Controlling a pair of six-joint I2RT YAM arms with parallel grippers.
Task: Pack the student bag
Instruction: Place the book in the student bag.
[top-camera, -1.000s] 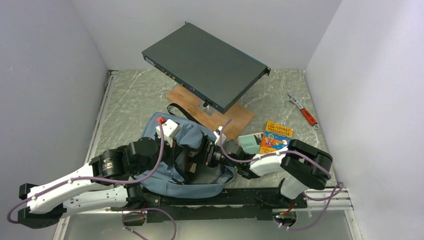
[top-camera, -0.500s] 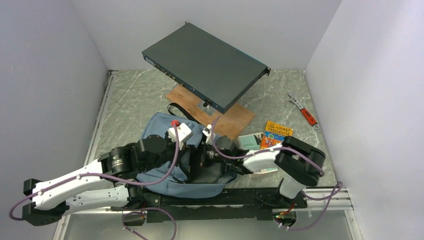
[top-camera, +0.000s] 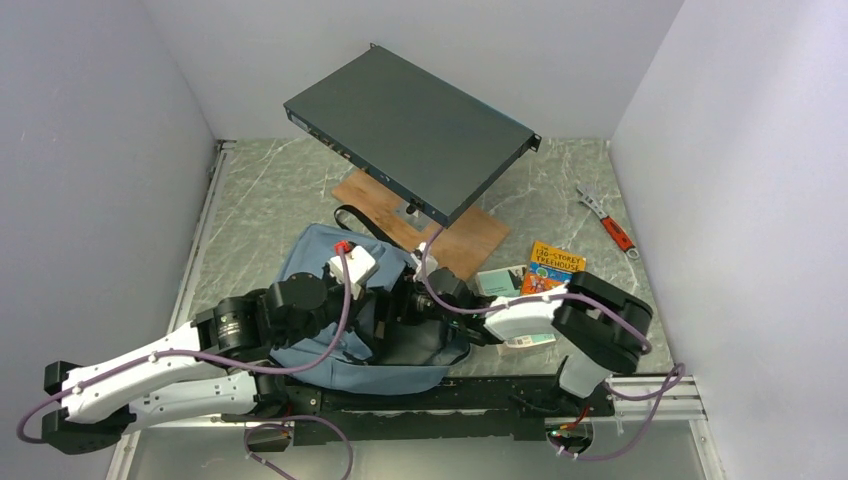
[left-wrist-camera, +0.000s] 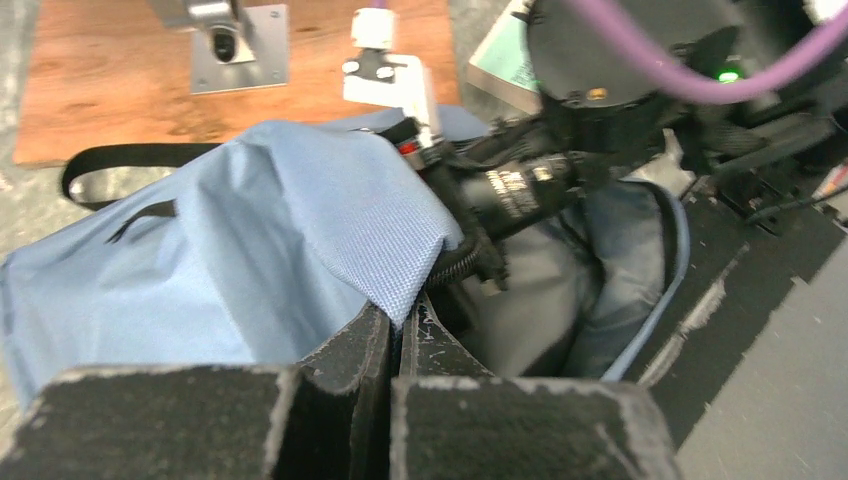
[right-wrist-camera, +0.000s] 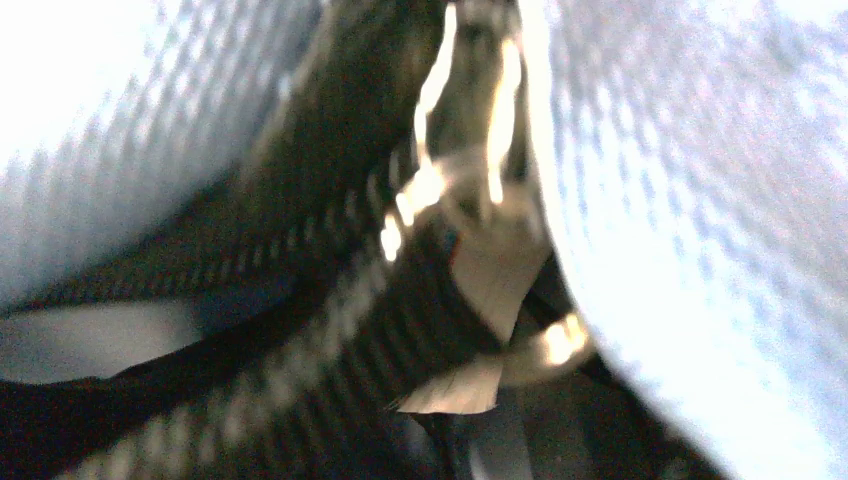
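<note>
The student bag (top-camera: 318, 262), light blue-grey, lies at the near middle of the table with its mouth facing right. My left gripper (left-wrist-camera: 400, 312) is shut on the bag's fabric edge at the opening (left-wrist-camera: 395, 240) and holds it raised. My right gripper (top-camera: 405, 307) reaches into that opening from the right. In the left wrist view it (left-wrist-camera: 478, 262) sits against the black zipper line. The right wrist view is a blurred close-up of the zipper (right-wrist-camera: 330, 330) and a shiny zip pull (right-wrist-camera: 480, 270); its own fingers do not show.
A dark flat metal box (top-camera: 410, 130) stands on a post over a wooden board (top-camera: 475, 245). An orange book (top-camera: 556, 268) and a teal book (top-camera: 498, 283) lie right of the bag. A red-handled wrench (top-camera: 610, 226) lies at the far right.
My left gripper has kept the bag's fabric edge about where it was. My right gripper has moved left, deeper into the bag's mouth.
</note>
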